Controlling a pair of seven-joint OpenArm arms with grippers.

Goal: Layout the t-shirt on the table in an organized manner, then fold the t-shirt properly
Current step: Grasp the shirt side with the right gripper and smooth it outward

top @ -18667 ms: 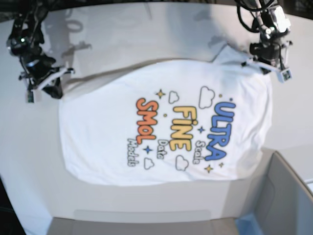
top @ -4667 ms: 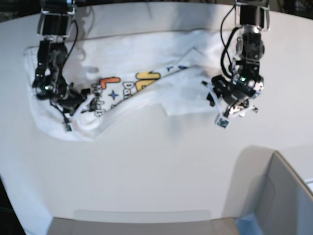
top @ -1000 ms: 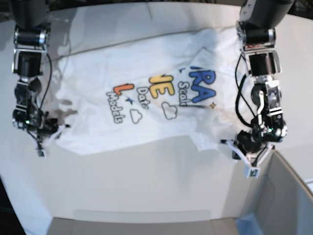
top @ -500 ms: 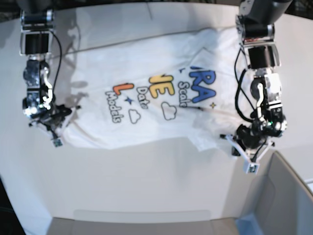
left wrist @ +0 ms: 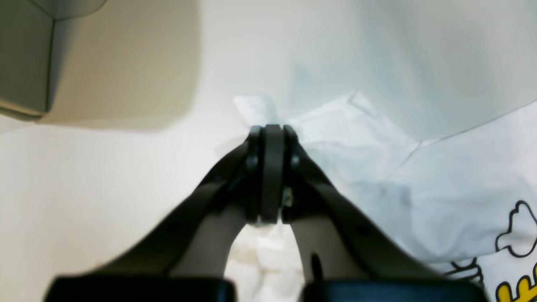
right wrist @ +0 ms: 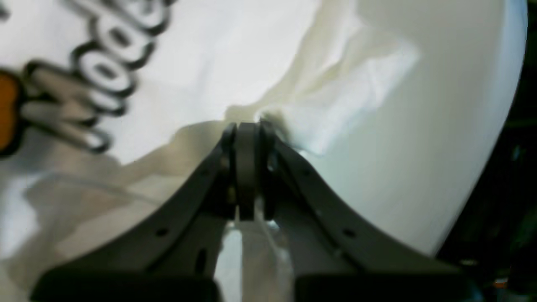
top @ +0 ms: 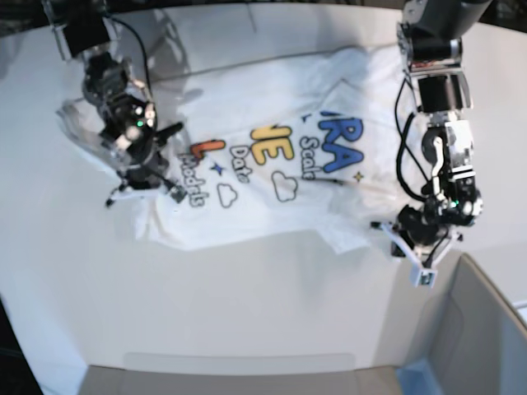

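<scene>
Fingers (left wrist: 270, 138) of the left arm pressed together, pinching a white fold of the t-shirt (left wrist: 453, 184); cloth shows between and beyond the tips in the left wrist view. Same fingers (top: 409, 249) in the base view sit near the tabletop's (top: 247, 304) near right part, just beside the grey bin (top: 482, 329), holding a pulled-out corner of the shirt.

Right arm's fingers (right wrist: 247, 134) likewise together, clamped on a bunched edge of the shirt; a crumpled flap of white cloth lies just past the tips, toward the tabletop's curved edge (right wrist: 482, 159). In the base view these fingers (top: 144, 181) are over the shirt's left part, close to the black "Models" lettering, with cloth gathered and lifted around them.

T-shirt (top: 280, 164) lies print-up across the far middle of the tabletop, stretched between the two arms. Blue, yellow and orange letters readable only in part, with a fold covering the upper part of the print. Left end rumpled, with a loose white bunch near the far left edge. Near hem uneven, with a small flap hanging toward the near right.

Grey bin corner (left wrist: 25, 54) visible at the upper left of the left wrist view, apart from the cloth.
</scene>
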